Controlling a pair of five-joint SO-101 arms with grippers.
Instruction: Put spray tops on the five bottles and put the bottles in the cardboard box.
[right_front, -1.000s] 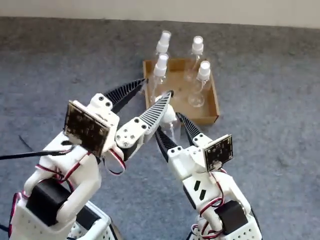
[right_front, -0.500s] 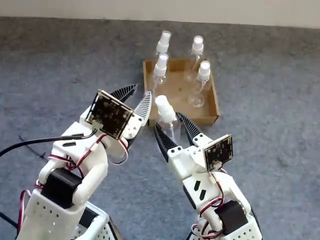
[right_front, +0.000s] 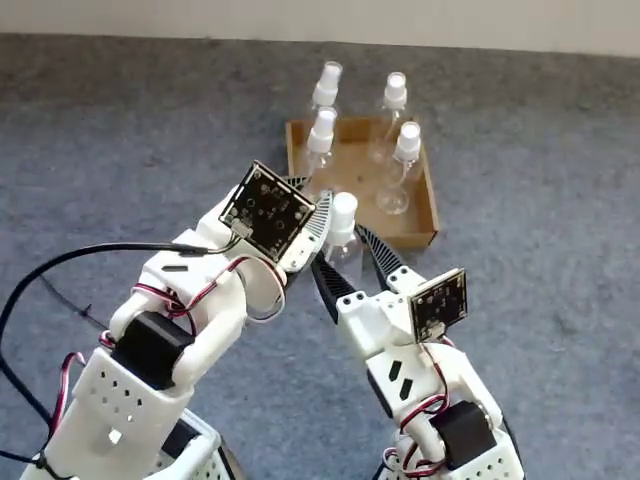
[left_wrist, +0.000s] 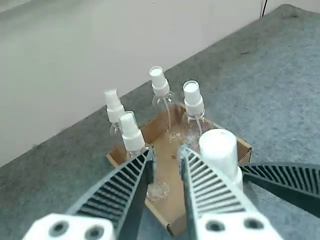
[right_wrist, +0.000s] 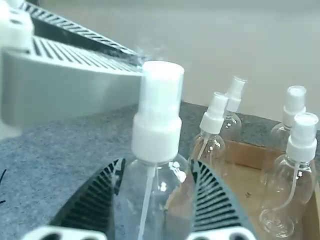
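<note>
My right gripper (right_front: 338, 245) is shut on a clear bottle (right_wrist: 155, 195) that stands upright just in front of the cardboard box (right_front: 425, 215). A white spray top (right_front: 343, 213) sits on the bottle's neck (right_wrist: 157, 110). My left gripper (left_wrist: 166, 152) hovers right beside that top (left_wrist: 217, 150). Only a narrow gap parts its fingers (left_wrist: 192, 175), and nothing is between them. Several other capped bottles (right_front: 400, 165) stand in the box or at its far edge. I cannot tell whether the rear ones (right_front: 326, 85) are inside it.
Grey carpet (right_front: 540, 150) covers the table around the box. A black cable (right_front: 60, 265) runs off the left arm toward the near left. A pale wall (left_wrist: 75, 45) rises behind the box.
My left gripper has gone from half open to a narrow gap and has swung right, close beside the spray top. The held bottle has shifted slightly right. The right arm has stayed put.
</note>
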